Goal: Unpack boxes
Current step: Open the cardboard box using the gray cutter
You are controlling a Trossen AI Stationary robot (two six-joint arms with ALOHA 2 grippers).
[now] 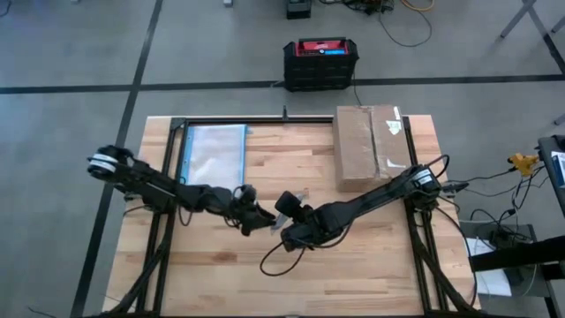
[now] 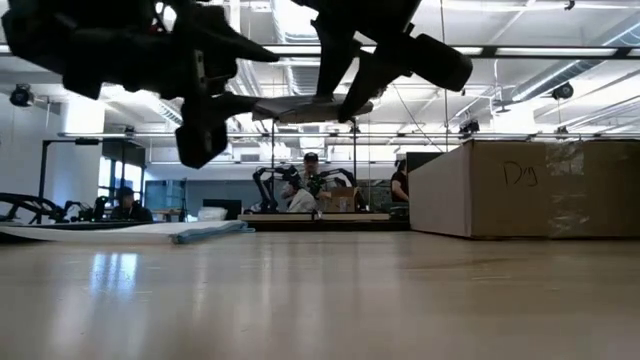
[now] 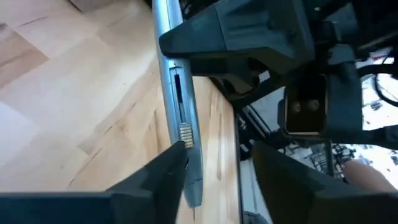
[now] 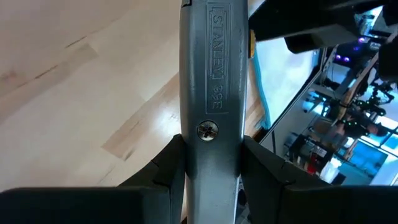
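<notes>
The box (image 1: pixel 371 146), marked "Dig", sat at the bench's (image 1: pixel 353 265) 1 o'clock corner. Mid-bench, the right tool (image 4: pixel 211 168) clenched a "STANLEY 99E" utility knife (image 4: pixel 213 93); the left tool (image 3: pixel 214 168) stood released beside it.

Both arms are stretched inward over the middle of the table, wrists raised above it. The left gripper (image 1: pixel 258 221) is held with its fingers (image 3: pixel 163 180) parted. The right gripper (image 1: pixel 281 212) is brought tip to tip with it, its fingers (image 4: pixel 166 168) closed on a grey metal tool (image 4: pixel 211 93).
</notes>
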